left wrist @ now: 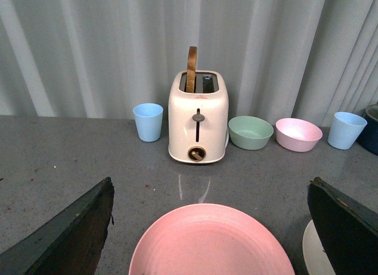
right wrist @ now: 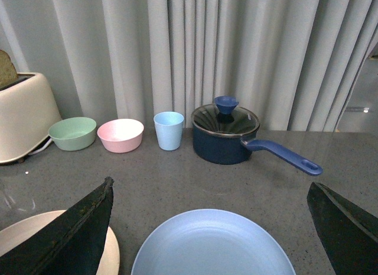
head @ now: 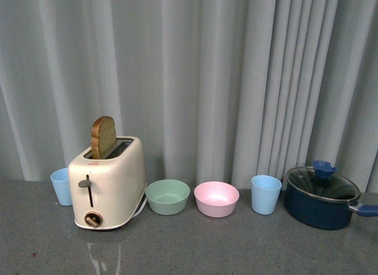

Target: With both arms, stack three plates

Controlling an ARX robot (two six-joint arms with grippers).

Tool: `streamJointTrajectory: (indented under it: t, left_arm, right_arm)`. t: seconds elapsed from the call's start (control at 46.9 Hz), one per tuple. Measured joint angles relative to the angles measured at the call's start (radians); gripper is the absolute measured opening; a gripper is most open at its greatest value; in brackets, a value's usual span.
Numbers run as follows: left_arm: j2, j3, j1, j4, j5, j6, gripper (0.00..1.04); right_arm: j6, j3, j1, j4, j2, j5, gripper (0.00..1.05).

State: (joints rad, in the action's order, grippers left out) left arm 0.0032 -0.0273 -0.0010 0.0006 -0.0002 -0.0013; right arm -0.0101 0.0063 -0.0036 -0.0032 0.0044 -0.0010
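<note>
The left gripper [left wrist: 209, 183] gaped wide over the pink plate [left wrist: 209, 245], the right gripper [right wrist: 209, 183] likewise over the light blue plate [right wrist: 212, 245] — a cream plate [right wrist: 35, 239], half cropped, apparently lay just beside it.

Back row: toaster [head: 109, 183], bread slice [head: 103, 136] standing out of its slot; blue cup [head: 61, 186] just beside its left; green bowl [head: 168, 196], pink bowl [head: 216, 199], second cup [head: 266, 194], lidded saucepan [head: 322, 198] strung rightward, narrow gaps between
Behind toaster: curtain [head: 207, 80] closes the back
Before toaster: bare countertop [head: 236, 245], open across
Nearer still: pink plate [left wrist: 209, 242] straight before toaster; cream plate [right wrist: 29, 239], light blue plate [right wrist: 212, 245] further right; all low, flat
Far right: saucepan handle [right wrist: 283, 156] juts sideways
</note>
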Motion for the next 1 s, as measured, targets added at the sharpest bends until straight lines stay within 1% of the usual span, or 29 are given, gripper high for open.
streamJointTrajectory:
  t: [0.256,0.277,0.32,0.341,0.384,0.427,0.491,0.555,0.64,0.683,0.747,0.811,0.875,1.003]
  left_arm:
    - [0.002,-0.001,0.0,-0.002,-0.001,0.0,0.98]
    - [0.025,-0.015,0.0,-0.048,-0.006,-0.005,0.98]
    - [0.124,-0.087,0.003,-0.23,0.011,-0.01,0.98]
    - [0.182,-0.117,0.008,-0.286,0.026,-0.011,0.98]
    - [0.251,-0.139,0.018,-0.295,0.046,-0.01,0.98]
    - [0.312,-0.156,0.027,-0.264,0.077,-0.006,0.98]
    - [0.46,-0.208,0.047,-0.134,0.139,0.009,0.98]
    - [0.704,-0.304,0.066,0.047,0.175,0.04,0.98]
    - [0.929,-0.411,0.074,0.148,0.174,0.087,0.98]
    - [1.101,-0.509,0.078,0.158,0.169,0.142,0.98]
    - [1.261,-0.609,0.087,0.099,0.182,0.206,0.98]
    - [1.387,-0.69,0.093,0.046,0.15,0.246,0.98]
    - [1.522,-0.794,0.113,-0.068,0.171,0.304,0.98]
    - [1.659,-0.909,0.15,-0.224,0.16,0.357,0.98]
  right_arm:
    - [0.0,0.0,0.0,0.0,0.0,0.0,0.97]
    - [0.0,0.0,0.0,0.0,0.0,0.0,0.97]
    - [0.0,0.0,0.0,0.0,0.0,0.0,0.97]
    - [0.0,0.0,0.0,0.0,0.0,0.0,0.97]
    - [0.0,0.0,0.0,0.0,0.0,0.0,0.97]
    - [0.0,0.0,0.0,0.0,0.0,0.0,0.97]
    - [0.0,0.0,0.0,0.0,0.0,0.0,0.97]
    - [0.0,0.0,0.0,0.0,0.0,-0.001,0.97]
    - [0.0,0.0,0.0,0.0,0.0,0.0,0.97]
    - [0.0,0.0,0.0,0.0,0.0,0.0,0.97]
    - [0.0,0.0,0.0,0.0,0.0,0.0,0.97]
    - [0.0,0.0,0.0,0.0,0.0,0.0,0.97]
    - [0.0,0.0,0.0,0.0,0.0,0.0,0.97]
    - [0.0,0.0,0.0,0.0,0.0,0.0,0.97]
